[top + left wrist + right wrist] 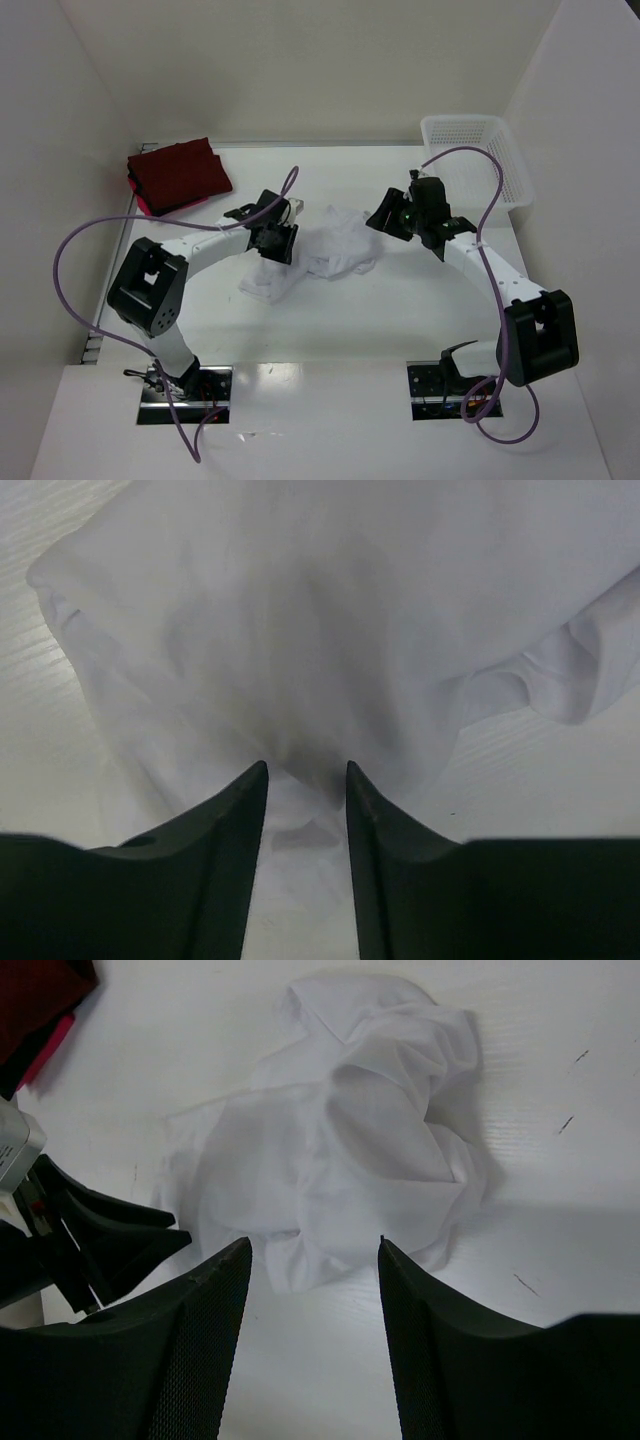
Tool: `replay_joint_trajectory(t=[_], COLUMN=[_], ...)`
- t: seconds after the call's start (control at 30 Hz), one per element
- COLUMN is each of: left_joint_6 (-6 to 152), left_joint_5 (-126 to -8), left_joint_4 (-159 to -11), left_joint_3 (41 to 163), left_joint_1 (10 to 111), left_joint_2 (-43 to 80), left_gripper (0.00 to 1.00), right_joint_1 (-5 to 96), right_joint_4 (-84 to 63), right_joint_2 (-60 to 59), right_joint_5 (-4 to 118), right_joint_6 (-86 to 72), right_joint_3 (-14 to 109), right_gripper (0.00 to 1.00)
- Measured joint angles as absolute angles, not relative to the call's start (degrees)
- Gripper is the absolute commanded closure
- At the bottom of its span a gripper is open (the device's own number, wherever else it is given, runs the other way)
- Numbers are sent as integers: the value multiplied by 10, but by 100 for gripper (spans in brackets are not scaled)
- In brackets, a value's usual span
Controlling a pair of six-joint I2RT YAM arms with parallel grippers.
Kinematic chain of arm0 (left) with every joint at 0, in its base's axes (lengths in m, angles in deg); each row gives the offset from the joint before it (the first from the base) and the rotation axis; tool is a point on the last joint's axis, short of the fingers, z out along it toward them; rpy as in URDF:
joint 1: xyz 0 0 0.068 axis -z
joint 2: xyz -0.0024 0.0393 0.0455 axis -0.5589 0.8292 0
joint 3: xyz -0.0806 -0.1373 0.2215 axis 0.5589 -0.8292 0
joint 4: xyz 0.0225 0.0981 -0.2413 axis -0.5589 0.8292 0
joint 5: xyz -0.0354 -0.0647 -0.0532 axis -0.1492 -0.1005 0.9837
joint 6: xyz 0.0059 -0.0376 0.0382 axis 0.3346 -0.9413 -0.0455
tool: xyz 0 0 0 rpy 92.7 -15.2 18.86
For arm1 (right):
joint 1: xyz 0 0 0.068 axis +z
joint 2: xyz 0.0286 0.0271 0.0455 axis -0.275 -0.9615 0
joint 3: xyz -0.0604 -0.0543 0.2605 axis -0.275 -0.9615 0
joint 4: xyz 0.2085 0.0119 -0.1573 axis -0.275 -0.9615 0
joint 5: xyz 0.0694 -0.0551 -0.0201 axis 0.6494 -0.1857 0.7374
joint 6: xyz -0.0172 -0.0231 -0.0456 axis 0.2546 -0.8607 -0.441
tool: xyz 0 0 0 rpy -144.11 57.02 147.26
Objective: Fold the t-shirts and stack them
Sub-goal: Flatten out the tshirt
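left gripper closing on a bunch, right gripper wide open: tangle risk ahead

left gripper (306, 768) is down on the left side of the white t-shirt (335, 245), fingers drawn close with the cloth below them, not yet caught. the fabric tents toward the tips in the left wrist view. right gripper (314, 1245) is spread wide and empty, hovering just right of the heap. the shirt lies crumpled mid-table (400, 320), nowhere near flat. the dark red t-shirts (178, 175) sit folded and stacked at the far left, and the basket (475, 135) is at the far right.

now the danger, as it looks from here. that pinch seems about to take a bunch rather than one clean edge, so a lift could drag up several layers and twist the shirt instead of spreading it. if the right gripper bites into the middle of the heap rather than a hem or shoulder, the two arms would only stretch a knot. the grippers are also near each other across the cloth, so a careless reach could bring them together.

left arm reaches out from the near edge, forearm angled right, wrist pitched down onto the cloth. right arm mirrors it, elbow out to the right, wrist aimed left and down.
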State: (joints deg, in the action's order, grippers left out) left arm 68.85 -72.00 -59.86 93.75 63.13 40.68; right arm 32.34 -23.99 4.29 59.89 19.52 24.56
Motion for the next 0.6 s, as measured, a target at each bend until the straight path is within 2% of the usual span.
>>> replay_joint_trajectory(t=[0.2, 0.27, 0.33, 0.37, 0.53, 0.57, 0.6], left_joint_6=[682, 682, 681, 684, 679, 679, 680], left_joint_5=[-687, -678, -671, -670, -666, -666, -665], left_joint_4=[-604, -605, -604, -604, -601, -601, -601], left_joint_3=[944, 944, 946, 947, 954, 954, 954], left_joint_1=[622, 621, 620, 620, 616, 615, 615], left_joint_2=[422, 422, 423, 423, 423, 423, 424], left_gripper=[83, 77, 52, 47, 32, 35, 44], right_joint_1=[323, 323, 323, 323, 323, 323, 323], right_joint_4=[-240, -240, -240, -240, -240, -240, -240], right_joint_2=[43, 43, 43, 43, 44, 45, 45], right_joint_5=[595, 595, 595, 595, 592, 591, 591], right_joint_6=[195, 195, 195, 195, 194, 194, 194], right_joint_3=[246, 246, 246, 246, 246, 246, 246], right_gripper=[40, 40, 40, 40, 40, 40, 40])
